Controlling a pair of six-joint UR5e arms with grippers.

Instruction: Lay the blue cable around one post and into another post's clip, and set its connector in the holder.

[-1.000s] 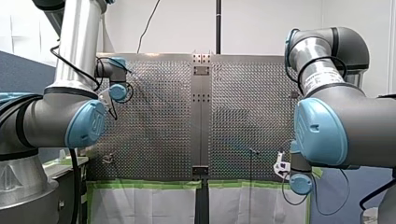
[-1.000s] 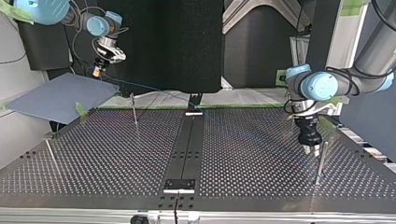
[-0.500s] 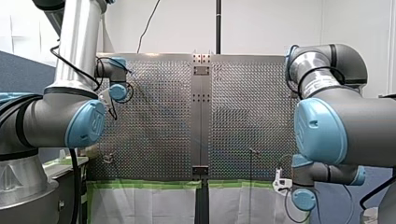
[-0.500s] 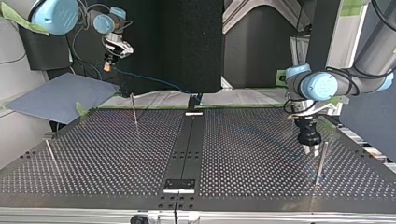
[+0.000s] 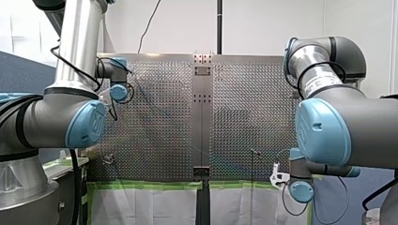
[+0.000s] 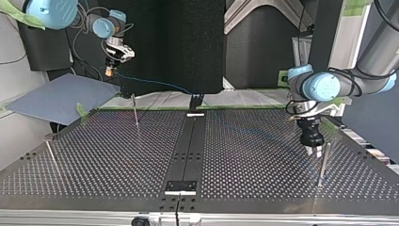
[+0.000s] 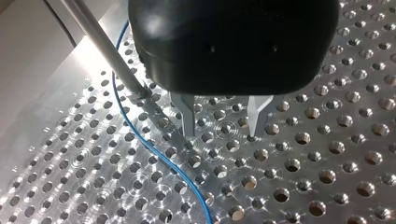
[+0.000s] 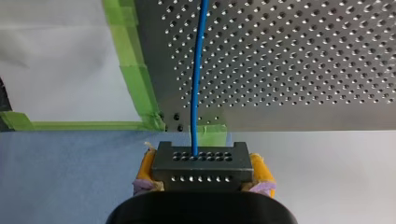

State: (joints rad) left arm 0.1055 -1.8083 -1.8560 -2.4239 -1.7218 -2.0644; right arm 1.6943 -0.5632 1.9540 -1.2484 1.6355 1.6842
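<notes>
In the top view my right gripper (image 6: 109, 71) hangs at the upper left of the frame, beyond the far edge of the table (image 6: 108, 155). The blue cable (image 6: 155, 84) runs from it in a shallow sag toward the frame's upper middle. The right wrist view shows its yellow pads (image 8: 259, 168) clamped on both sides of the dark connector (image 8: 201, 161); the cable leaves the connector's face and passes ahead over the table's edge, which is lined with green tape (image 8: 135, 79). My left gripper (image 6: 314, 149) stands at the right of the top view, low over the table, just beside an upright post (image 6: 323, 160). In the left wrist view its metal fingers (image 7: 188, 114) are spread apart with nothing between them, and the cable lies on the table beside them, curving past the post's foot.
</notes>
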